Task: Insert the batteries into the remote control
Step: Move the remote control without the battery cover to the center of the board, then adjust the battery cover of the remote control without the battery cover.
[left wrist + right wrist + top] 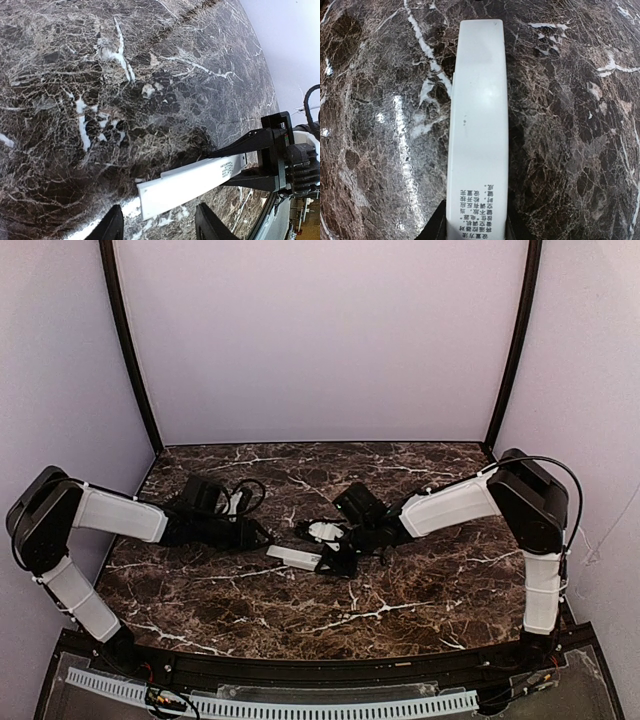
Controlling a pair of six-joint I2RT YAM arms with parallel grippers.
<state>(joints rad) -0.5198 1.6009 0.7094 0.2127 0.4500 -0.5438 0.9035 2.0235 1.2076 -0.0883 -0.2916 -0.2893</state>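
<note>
- Work surface: dark brown marble-patterned tabletop (400, 610) with thin white veins running in all directions; glossy finish.
- Back: plain pale lilac rear wall panel (320, 340), matte and unmarked.
- Sides: matching pale left side panel (50, 360) and right side panel (590, 370), angled in toward the back.
- Corners: slim black left corner post (128, 350) and black right corner post (512, 350), each rising from a rear table corner and leaning outward.
- Near edge: curved black front rail (330, 668); below it a white perforated strip (300, 706).
- Light: even and soft overall; the right wrist view shows a bright streak of glare (402, 145) on the marble.
</note>
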